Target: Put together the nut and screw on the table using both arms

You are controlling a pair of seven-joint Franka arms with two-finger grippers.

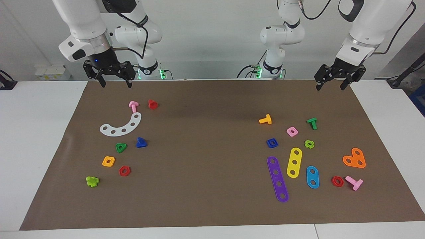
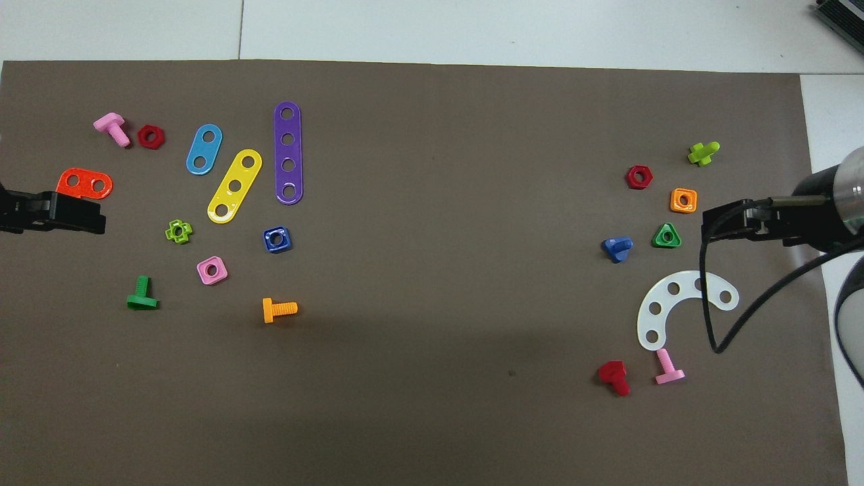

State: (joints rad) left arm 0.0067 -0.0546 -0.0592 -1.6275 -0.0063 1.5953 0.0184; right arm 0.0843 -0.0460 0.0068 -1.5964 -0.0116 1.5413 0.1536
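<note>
The right hand (image 1: 114,77) is seen at the upper left of the facing view, up in the air over the mat. Its fingers are spread apart and nothing is held. The left hand (image 1: 333,81) is seen at the upper right of that view, also raised over the mat, with its fingers spread and nothing between them. Both arms wait.

The nut (image 1: 272,143) is found right of the middle in the facing view, flat on the brown mat (image 1: 206,186) of the desk (image 1: 36,139). A pink square nut (image 1: 292,131) is seen up and to the right of it, and a purple strip (image 1: 278,179) below it. In the overhead view the nut (image 2: 277,239) is placed left of the middle.

The screw (image 1: 141,142) is found at the left of the facing view, just beside a green triangle nut (image 1: 121,147) and below a white curved strip (image 1: 121,125). In the overhead view the screw (image 2: 617,248) is seen at the right. The nut and the screw are well apart.
</note>
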